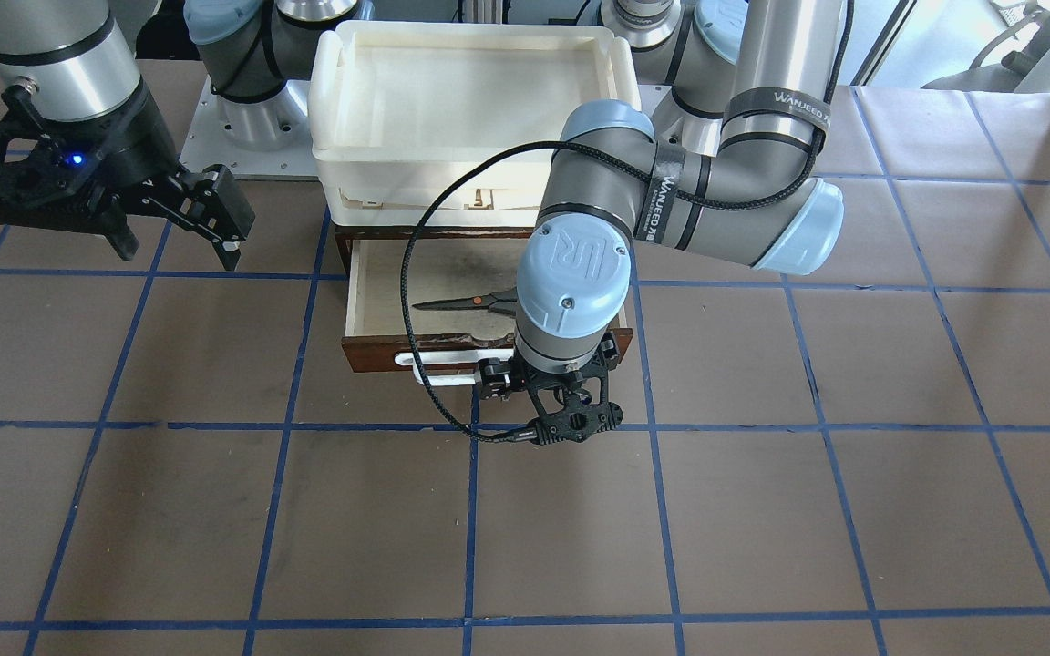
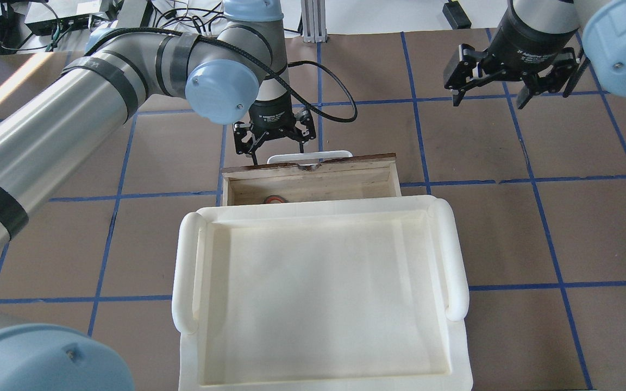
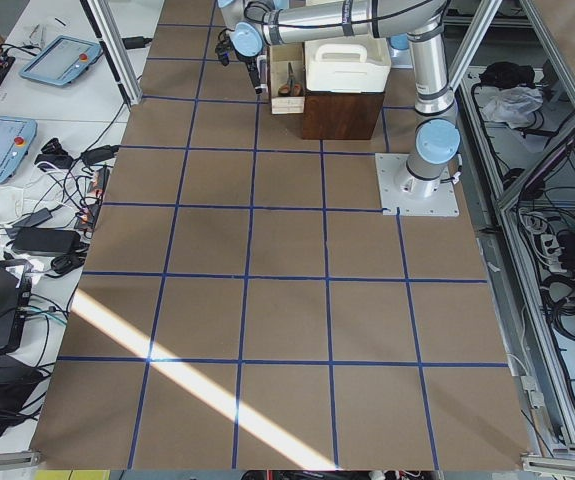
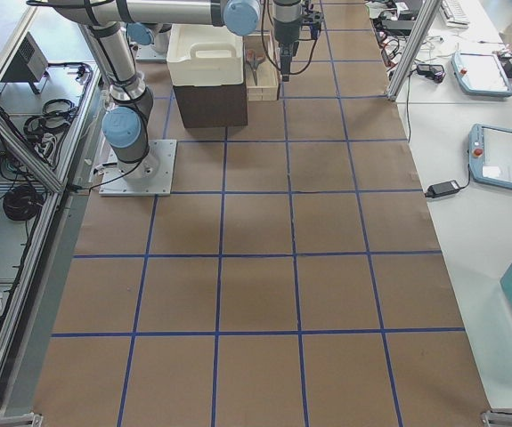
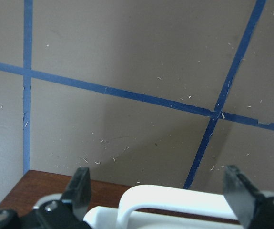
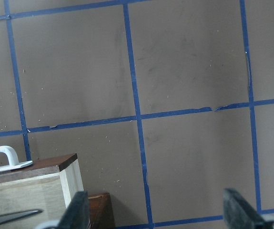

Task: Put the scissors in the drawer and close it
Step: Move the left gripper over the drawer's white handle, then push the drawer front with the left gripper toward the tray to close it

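The drawer (image 1: 379, 352) stands pulled open below the cream tray, dark brown outside and pale wood inside, and it also shows in the overhead view (image 2: 313, 184). The scissors (image 1: 461, 302) lie flat inside it; in the overhead view only their orange-lined loop (image 2: 276, 199) peeks out. My left gripper (image 2: 277, 153) is open just outside the drawer front, at the white handle (image 2: 309, 157). In the left wrist view the handle (image 5: 175, 198) sits between the open fingers (image 5: 82, 186). My right gripper (image 1: 179, 232) is open and empty, raised well off to the side.
A cream-white plastic tray (image 1: 334, 100) sits on top of the brown cabinet, over the drawer's rear part. The left arm's cable (image 1: 411, 301) loops over the open drawer. Brown table with blue grid tape (image 1: 470, 510) lies around the cabinet.
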You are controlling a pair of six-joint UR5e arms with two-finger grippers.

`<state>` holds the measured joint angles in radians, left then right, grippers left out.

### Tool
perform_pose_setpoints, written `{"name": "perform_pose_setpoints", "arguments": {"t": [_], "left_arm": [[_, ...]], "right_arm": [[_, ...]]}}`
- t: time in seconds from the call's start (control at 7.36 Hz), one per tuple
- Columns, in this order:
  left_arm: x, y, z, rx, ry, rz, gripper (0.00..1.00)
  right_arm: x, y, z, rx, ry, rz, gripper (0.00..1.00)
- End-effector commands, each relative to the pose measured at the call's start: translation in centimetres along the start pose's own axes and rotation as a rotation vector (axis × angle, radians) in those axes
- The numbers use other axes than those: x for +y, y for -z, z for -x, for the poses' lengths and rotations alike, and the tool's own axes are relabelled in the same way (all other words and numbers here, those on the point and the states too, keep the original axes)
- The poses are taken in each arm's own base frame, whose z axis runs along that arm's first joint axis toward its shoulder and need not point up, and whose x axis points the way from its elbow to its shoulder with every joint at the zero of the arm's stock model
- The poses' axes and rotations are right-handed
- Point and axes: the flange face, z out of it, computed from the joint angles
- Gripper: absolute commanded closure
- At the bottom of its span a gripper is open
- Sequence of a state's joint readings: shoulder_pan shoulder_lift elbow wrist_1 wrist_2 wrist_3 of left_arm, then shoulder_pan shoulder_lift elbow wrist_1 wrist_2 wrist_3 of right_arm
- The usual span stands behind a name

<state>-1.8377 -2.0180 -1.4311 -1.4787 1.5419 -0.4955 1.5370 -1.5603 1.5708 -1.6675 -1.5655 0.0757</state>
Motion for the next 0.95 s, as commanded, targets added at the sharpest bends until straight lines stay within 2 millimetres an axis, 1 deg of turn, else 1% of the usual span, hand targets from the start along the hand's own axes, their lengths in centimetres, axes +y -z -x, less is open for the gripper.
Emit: {"name": "perform_pose_setpoints", "arguments": {"t": [0.0, 0.54, 0.68, 0.81], "left_arm": [[0.8, 0.1, 0.4, -0.024, 0.0, 0.038, 0.0], [2.1, -0.5, 0.4, -0.062, 0.011, 0.1, 0.0], [2.4, -0.6, 0.1, -0.063, 0.05, 0.105, 0.0], [2.7, -0.8, 0.0, -0.073, 0.051, 0.119, 0.0]], "right_arm": [[0.1, 0.1, 0.0, -0.004, -0.001, -0.001, 0.02], [0.1, -0.2, 0.1, -0.008, -0.001, 0.006, 0.02], [0.1, -0.1, 0.1, -0.01, -0.001, 0.004, 0.02], [0.2, 0.0, 0.1, -0.01, -0.001, 0.003, 0.02]]}}
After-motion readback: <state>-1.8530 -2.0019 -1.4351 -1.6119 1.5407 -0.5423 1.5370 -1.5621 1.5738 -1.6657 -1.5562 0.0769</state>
